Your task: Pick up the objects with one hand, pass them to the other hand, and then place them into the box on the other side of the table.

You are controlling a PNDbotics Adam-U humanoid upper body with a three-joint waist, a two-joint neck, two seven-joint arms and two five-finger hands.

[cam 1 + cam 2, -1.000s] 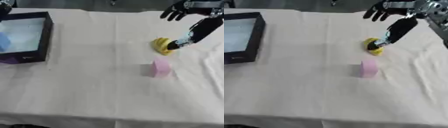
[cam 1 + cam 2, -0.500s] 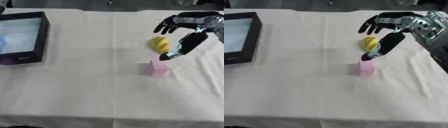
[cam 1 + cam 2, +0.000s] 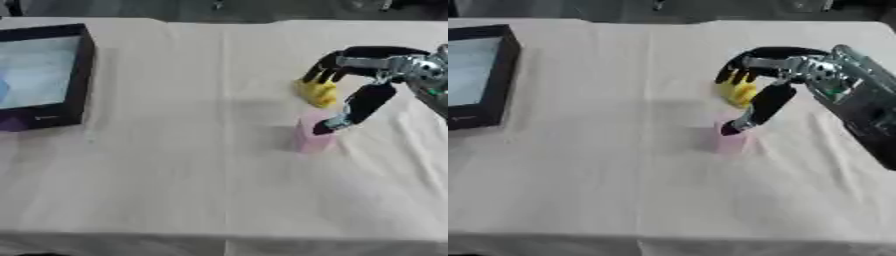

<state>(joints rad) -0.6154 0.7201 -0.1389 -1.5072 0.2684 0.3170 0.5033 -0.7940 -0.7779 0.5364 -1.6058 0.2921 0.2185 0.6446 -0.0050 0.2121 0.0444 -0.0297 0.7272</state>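
Note:
A pink block (image 3: 311,137) stands on the white tablecloth right of centre. Just behind it lies a yellow object (image 3: 318,93). My right hand (image 3: 367,75) comes in from the right and hovers over both, open. Its fingers (image 3: 324,66) arch down over the yellow object, and its thumb (image 3: 354,108) points down at the pink block's top edge. I cannot tell whether the thumb touches the block. The black box (image 3: 80,75) with a pale blue inside sits at the far left. My left hand is not in view.
The white tablecloth (image 3: 175,165) covers the whole table, with its front edge near the bottom of the views. Something purple (image 3: 12,123) shows at the box's near corner.
My right hand has come down, and now spreads over the yellow object and the pink block. Neither object has moved on the cloth.

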